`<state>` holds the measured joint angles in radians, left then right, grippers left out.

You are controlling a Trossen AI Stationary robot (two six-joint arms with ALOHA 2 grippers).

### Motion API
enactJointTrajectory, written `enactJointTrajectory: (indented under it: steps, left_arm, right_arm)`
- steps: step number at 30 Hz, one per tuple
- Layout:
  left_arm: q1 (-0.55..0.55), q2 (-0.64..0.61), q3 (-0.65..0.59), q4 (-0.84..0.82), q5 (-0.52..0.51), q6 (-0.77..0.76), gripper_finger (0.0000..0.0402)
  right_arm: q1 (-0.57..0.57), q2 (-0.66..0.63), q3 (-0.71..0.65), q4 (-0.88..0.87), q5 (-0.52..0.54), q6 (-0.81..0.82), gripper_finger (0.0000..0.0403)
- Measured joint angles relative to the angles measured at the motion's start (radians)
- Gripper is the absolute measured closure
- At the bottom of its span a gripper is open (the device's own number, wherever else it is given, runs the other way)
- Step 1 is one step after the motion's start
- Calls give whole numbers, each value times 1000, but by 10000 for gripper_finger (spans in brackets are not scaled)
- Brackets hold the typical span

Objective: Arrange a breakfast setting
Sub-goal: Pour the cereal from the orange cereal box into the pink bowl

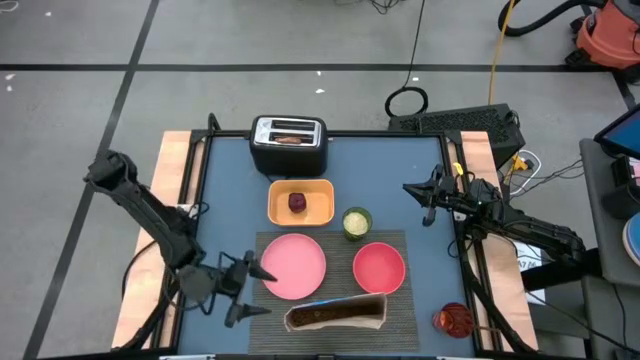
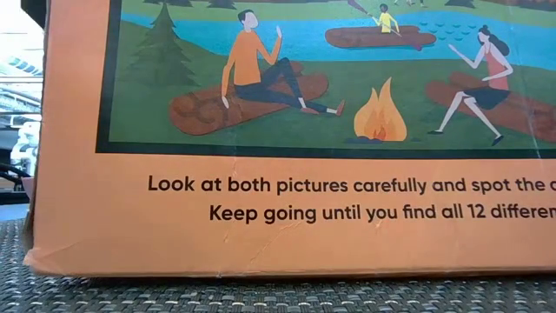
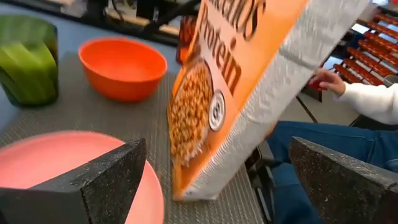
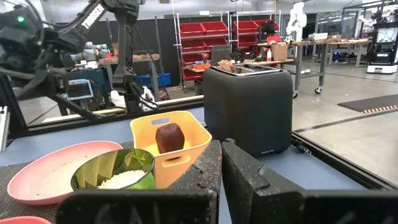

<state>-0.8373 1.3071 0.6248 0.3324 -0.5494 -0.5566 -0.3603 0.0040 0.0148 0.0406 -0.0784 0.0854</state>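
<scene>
From above, the cereal box [image 1: 335,315] lies at six o'clock on the placemat [image 1: 400,305], with the left gripper [image 1: 243,290] spread wide beside the pink plate [image 1: 293,265]. Table level: box fills everything. Left wrist: box tilted, light, probably crushable cardboard, so grip its narrow sides. Right wrist: right gripper [image 4: 221,163] pressed together, idle.

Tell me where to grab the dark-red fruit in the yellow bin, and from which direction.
Take the dark-red fruit across its middle, coming straight down from above. It stands upright and alone in the yellow bin, and the bin's walls block a sideways approach, while the top is open. The right claw looks nearer but is shut, so it would probably need to open first.
</scene>
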Motion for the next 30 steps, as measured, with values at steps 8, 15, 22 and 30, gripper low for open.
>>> enactJointTrajectory:
  steps: [8,15,22,30]
  left_arm:
    - [-30,164,50,8,-36,-85,2]
    - [-29,295,118,14,-58,-94,2]
    - [-27,403,180,17,-79,-108,2]
    - [-7,495,229,63,-80,-103,2]
  right_arm:
    - [0,0,0,0,0,0,394]
    - [0,0,0,0,0,0,394]
    - [0,0,0,0,0,0,394]
    - [0,0,0,0,0,0,394]
